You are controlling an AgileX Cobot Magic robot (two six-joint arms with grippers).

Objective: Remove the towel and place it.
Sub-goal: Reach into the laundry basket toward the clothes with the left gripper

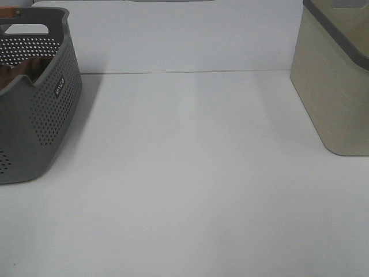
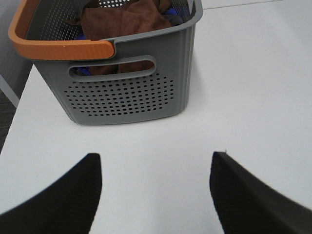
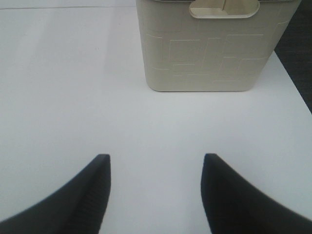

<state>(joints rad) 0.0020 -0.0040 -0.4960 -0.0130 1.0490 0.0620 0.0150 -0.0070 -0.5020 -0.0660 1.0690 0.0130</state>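
The dark reddish-brown towel [image 2: 124,19] lies bunched inside the grey perforated basket [image 2: 131,92], over a blue cloth [image 2: 170,17]. In the exterior high view the basket [image 1: 34,109] stands at the far left, and only a sliver of the towel [image 1: 14,72] shows inside it. My left gripper [image 2: 155,168] is open and empty above the white table, a short way in front of the basket's handle end. My right gripper [image 3: 156,168] is open and empty above the table, facing the beige bin [image 3: 214,44]. Neither gripper shows in the exterior high view.
The beige bin with a grey rim [image 1: 337,81] stands at the right of the white table [image 1: 190,173]. The basket has an orange handle [image 2: 58,48]. The table's left edge [image 2: 17,112] runs close beside the basket.
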